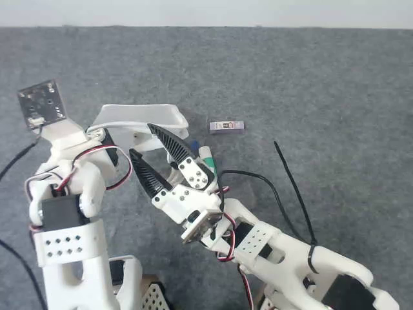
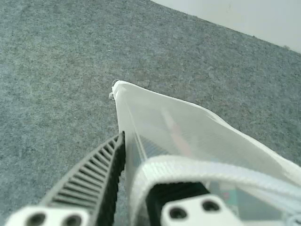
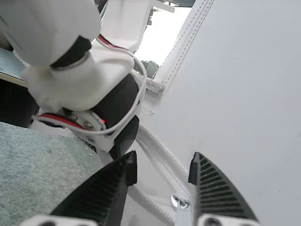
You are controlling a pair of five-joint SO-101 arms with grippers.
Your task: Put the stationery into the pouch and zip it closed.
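Note:
My left gripper (image 2: 134,157) is shut on the edge of the white mesh pouch (image 2: 197,132) and holds it up off the grey table. In the high view the pouch (image 1: 139,117) stands by the left arm, and my right gripper (image 1: 141,140) is open right beside it. The right wrist view has the pouch wall (image 3: 240,94) close in front, with a metal zipper pull (image 3: 178,201) between my open right gripper's (image 3: 162,165) black fingers. A small purple-and-white stationery piece (image 1: 226,126) lies on the table. Pens with green and blue ends (image 1: 204,154) lie partly under the right arm.
A black cable (image 1: 293,184) runs across the grey mat (image 1: 322,84) to the right of the arms. The left arm's motor and wires (image 3: 80,89) sit close beside the right gripper. Open mat lies at the back and right.

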